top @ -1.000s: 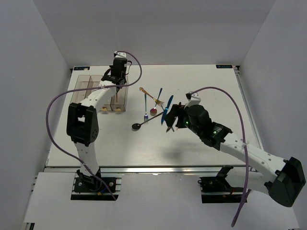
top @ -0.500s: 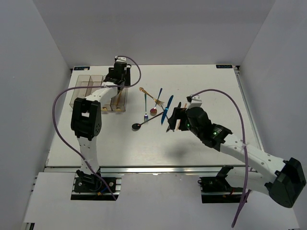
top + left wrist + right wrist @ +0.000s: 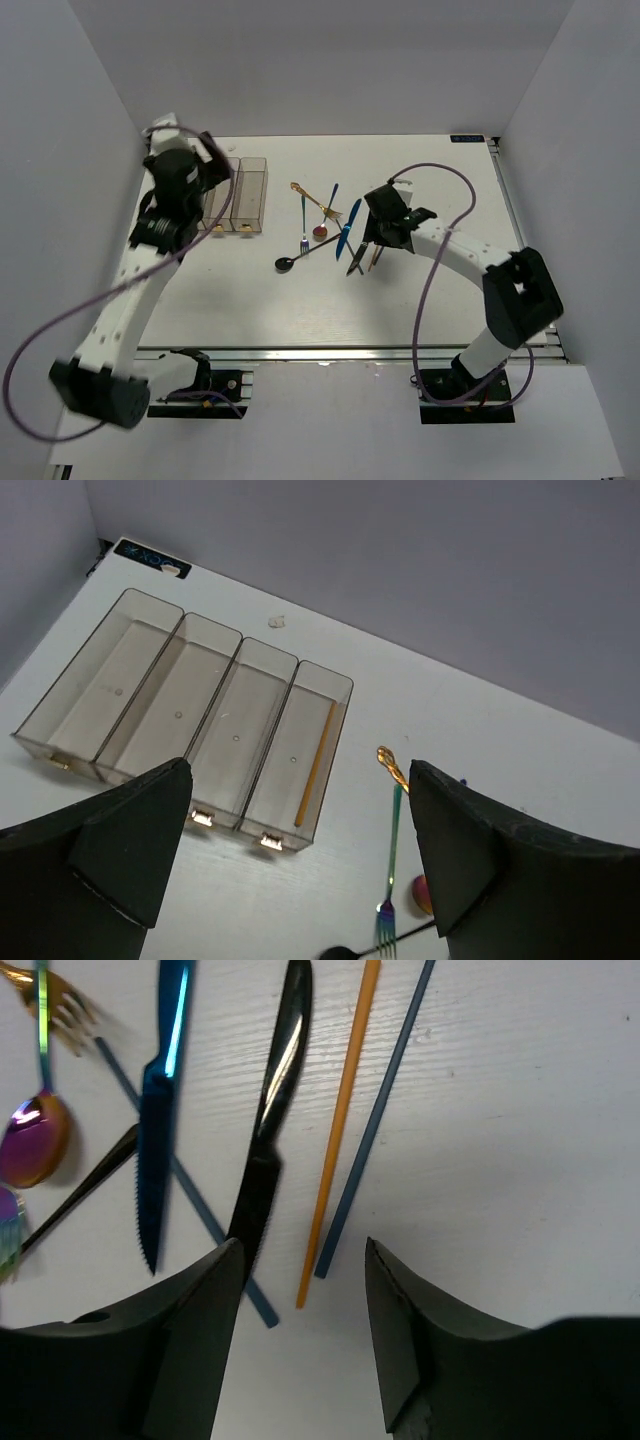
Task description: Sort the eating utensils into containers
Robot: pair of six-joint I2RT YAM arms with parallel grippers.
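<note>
Over the containers (image 3: pixel 215 705), left tool (image 3: pixel 298 780) gapes empty; right tool (image 3: pixel 302 1260), parted and empty, straddles the orange chopstick (image 3: pixel 340 1130) tip.

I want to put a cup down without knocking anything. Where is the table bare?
Bare: the near strip of the white table, in front of the four joined clear brownish plastic bins; also the far right corner, beyond the right arm. Crowded: the middle, where the crossed slim coloured utensils lie with the right gripper open over them.
</note>
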